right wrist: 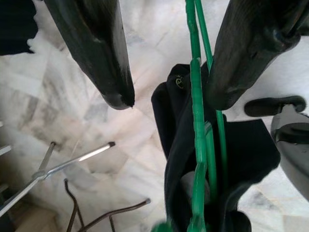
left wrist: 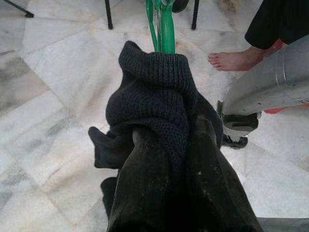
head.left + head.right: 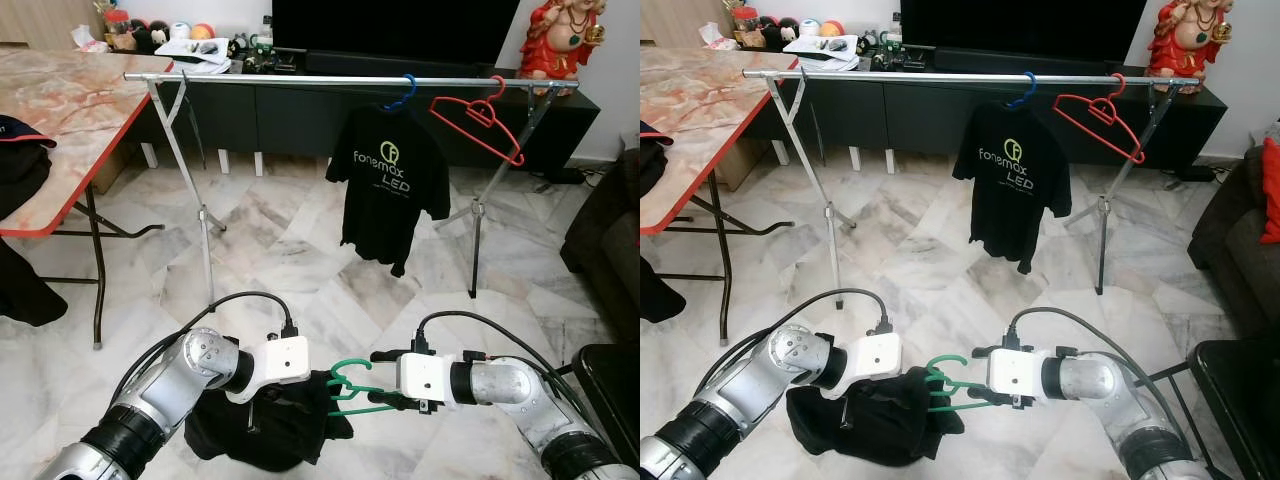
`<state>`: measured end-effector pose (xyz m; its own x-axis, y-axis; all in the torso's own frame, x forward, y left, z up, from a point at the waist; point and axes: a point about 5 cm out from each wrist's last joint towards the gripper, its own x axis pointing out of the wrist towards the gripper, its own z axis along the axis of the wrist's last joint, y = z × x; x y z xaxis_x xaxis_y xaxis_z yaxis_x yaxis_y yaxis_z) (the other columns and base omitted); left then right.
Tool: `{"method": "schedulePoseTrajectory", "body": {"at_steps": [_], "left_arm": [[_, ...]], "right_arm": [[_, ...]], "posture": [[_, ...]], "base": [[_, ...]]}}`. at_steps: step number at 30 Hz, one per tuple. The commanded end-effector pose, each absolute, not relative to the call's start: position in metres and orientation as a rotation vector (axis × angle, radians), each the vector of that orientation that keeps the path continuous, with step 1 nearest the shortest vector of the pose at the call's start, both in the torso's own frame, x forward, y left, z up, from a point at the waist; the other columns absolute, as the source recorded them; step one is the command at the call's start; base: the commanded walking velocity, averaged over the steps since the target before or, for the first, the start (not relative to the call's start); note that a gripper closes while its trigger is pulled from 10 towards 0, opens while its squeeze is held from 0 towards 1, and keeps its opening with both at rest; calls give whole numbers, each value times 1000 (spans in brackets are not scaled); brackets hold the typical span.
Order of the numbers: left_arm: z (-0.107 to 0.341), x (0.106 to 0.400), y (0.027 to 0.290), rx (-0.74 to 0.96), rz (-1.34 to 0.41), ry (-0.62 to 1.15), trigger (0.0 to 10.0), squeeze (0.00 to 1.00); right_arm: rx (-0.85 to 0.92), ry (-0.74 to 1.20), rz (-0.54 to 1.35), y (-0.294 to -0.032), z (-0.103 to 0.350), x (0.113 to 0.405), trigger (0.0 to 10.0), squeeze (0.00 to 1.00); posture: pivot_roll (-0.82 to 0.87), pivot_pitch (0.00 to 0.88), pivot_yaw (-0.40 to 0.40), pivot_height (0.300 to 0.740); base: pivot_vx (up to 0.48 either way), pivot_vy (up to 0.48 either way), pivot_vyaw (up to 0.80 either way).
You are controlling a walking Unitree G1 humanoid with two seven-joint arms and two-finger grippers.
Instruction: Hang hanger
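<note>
A green hanger [image 3: 350, 385] sits low in front of me, partly inside a black knitted garment [image 3: 260, 425]. My left gripper [image 2: 178, 145] is shut on the garment's fabric just below the collar, where the hanger's neck [image 2: 164, 24] sticks out. My right gripper [image 1: 171, 101] is open, its fingers [image 1: 91, 48] astride the hanger's green wire [image 1: 195, 121], which runs close along one finger. The clothes rail [image 3: 350, 79] stands farther ahead across the room.
On the rail hang a black T-shirt [image 3: 390, 185] on a blue hanger and a bare red hanger [image 3: 480, 120]. A marble-top table [image 3: 60, 110] stands at left, a dark sofa [image 3: 610, 240] at right. A person's bare foot [image 2: 234, 60] is nearby.
</note>
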<state>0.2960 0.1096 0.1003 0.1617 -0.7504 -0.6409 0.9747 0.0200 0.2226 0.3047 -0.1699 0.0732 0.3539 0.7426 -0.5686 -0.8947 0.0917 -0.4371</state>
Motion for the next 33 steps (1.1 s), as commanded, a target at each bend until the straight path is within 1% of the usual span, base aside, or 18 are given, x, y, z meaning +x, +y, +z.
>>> {"method": "schedulePoseTrajectory", "body": {"at_steps": [1, 6, 11, 15, 23, 24, 25, 26, 27, 28, 33], "left_arm": [[105, 292, 99, 754, -1443, 352, 10000, 0], [106, 291, 97, 784, -1463, 351, 10000, 0], [109, 291, 93, 797, -1473, 339, 10000, 0], [111, 291, 90, 808, -1486, 326, 10000, 0], [112, 287, 85, 814, -1505, 314, 10000, 0], [112, 287, 85, 814, -1507, 314, 10000, 0], [112, 287, 84, 814, -1507, 314, 10000, 0], [113, 288, 84, 814, -1508, 313, 10000, 0], [113, 288, 84, 814, -1508, 313, 10000, 0], [113, 288, 83, 815, -1507, 312, 10000, 0], [114, 288, 83, 815, -1507, 310, 10000, 0]], "right_arm": [[-785, 264, 1266, -171, 66, 299, 10000, 0], [-778, 309, 1333, -169, 56, 292, 10000, 0], [-767, 309, 1324, -167, 56, 294, 10000, 0], [-725, 330, 1355, -163, 55, 294, 10000, 0], [-672, 332, 1351, -158, 53, 294, 10000, 0], [-670, 335, 1356, -158, 52, 294, 8353, 0], [-670, 337, 1360, -158, 52, 293, 8353, 0], [-663, 340, 1361, -157, 52, 293, 3843, 0], [-663, 340, 1361, -157, 52, 293, 3843, 0], [-663, 344, 1361, -157, 51, 293, 0, 0], [-675, 356, 1355, -158, 50, 293, 0, 0]], "posture": [[-24, 59, -62, 740], [-25, 50, -55, 740], [-22, 45, -53, 740], [-17, 49, -55, 740], [-9, 61, -58, 740], [-9, 63, -59, 740], [-9, 63, -59, 740], [-9, 65, -59, 740], [-9, 65, -59, 740], [-9, 66, -59, 740], [-7, 69, -60, 740]], "base": [[0, 0, 0], [0, 0, 0], [0, 0, 0], [0, 0, 0], [0, 0, 0], [0, 0, 0], [0, 0, 0], [0, 0, 0], [0, 0, 0], [0, 0, 0], [0, 0, 0]]}}
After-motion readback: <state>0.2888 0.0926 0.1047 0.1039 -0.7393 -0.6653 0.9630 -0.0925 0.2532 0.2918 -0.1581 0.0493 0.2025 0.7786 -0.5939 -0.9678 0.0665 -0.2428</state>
